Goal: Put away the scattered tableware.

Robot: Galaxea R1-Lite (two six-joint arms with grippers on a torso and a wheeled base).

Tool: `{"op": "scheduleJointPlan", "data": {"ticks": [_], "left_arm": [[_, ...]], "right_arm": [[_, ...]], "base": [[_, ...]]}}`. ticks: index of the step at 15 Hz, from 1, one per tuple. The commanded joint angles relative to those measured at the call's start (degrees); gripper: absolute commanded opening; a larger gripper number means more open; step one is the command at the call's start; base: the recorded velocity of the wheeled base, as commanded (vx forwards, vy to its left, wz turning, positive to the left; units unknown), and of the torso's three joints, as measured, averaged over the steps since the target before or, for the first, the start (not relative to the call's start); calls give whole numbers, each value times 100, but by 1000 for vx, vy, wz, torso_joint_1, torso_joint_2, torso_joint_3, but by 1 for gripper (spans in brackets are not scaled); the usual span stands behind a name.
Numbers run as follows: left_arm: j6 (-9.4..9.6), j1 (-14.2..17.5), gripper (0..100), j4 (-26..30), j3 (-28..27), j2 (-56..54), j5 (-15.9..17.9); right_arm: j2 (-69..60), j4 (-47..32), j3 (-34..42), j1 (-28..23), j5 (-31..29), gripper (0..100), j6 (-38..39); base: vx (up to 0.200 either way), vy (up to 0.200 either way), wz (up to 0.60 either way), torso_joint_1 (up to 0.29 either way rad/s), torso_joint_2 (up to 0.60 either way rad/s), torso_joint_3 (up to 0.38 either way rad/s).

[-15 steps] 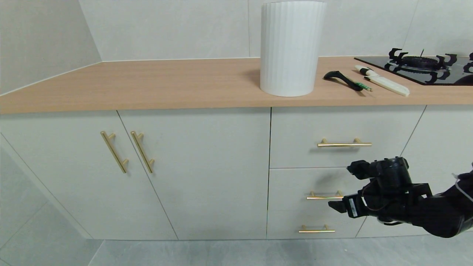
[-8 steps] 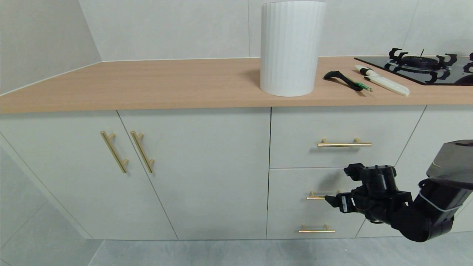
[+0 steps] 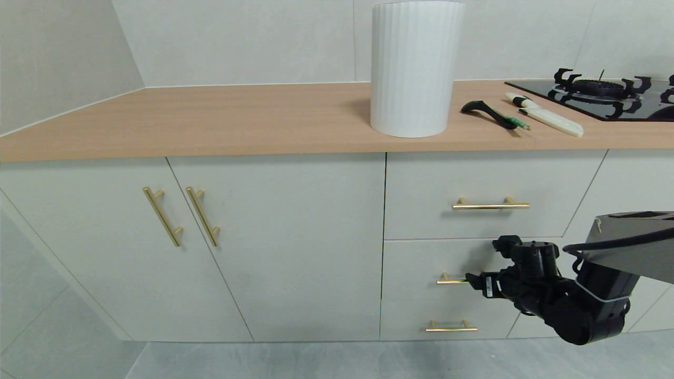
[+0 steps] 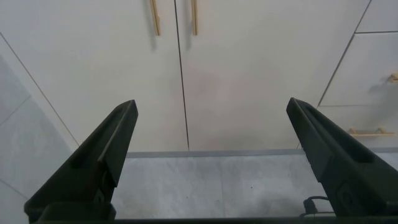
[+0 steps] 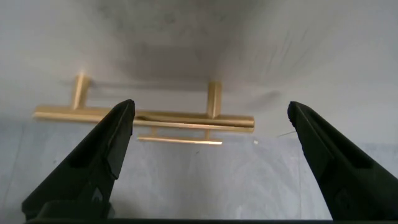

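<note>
**A:** How far along?
**B:** Nothing is put away yet. The knife (image 3: pixel 550 121) and the black-handled utensil (image 3: pixel 487 113) lie on the counter (image 3: pixel 210 121), and the drawers are shut.
**A:** Your arms?
**B:** My right gripper (image 3: pixel 484 261) is low at the middle drawer handle (image 5: pixel 146 117), fingers apart and not clamped. My left gripper (image 4: pixel 211 106) hangs empty with fingers spread.

black-handled utensil (image 3: pixel 482 110) | white knife (image 3: pixel 553 121) | lying flat, side by side, on countertop (image 3: pixel 237 121)

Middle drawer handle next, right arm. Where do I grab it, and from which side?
Grip the middle drawer handle on the span between its two posts, coming straight from the front, one finger above, one below: the bar lies horizontal, standing off the drawer face.
</note>
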State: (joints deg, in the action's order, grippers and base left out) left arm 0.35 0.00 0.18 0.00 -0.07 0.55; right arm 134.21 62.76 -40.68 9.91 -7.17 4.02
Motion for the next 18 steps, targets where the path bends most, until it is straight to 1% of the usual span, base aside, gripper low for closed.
{"op": "scheduleJointPlan", "data": {"ticks": [1,5,13,17,18], "left_arm": [[0,0,100,-1,0,7,7],[0,0,100,-1,0,7,7],[0,0,100,-1,0,7,-2],[0,0,100,-1,0,7,-2],[0,0,100,-1,0,7,-2]], "right_arm": [[176,79,-54,2,-13,100,2],[264,193,-72,2,-48,100,-7],[229,167,192,64,-21,100,-77],[-184,123,526,64,110,100,-77],[-448,-44,658,72,146,100,-130]], "base": [[0,0,0,0,0,0],[0,0,0,0,0,0],[0,0,0,0,0,0],[0,0,0,0,0,0],[0,0,0,0,0,0]]}}
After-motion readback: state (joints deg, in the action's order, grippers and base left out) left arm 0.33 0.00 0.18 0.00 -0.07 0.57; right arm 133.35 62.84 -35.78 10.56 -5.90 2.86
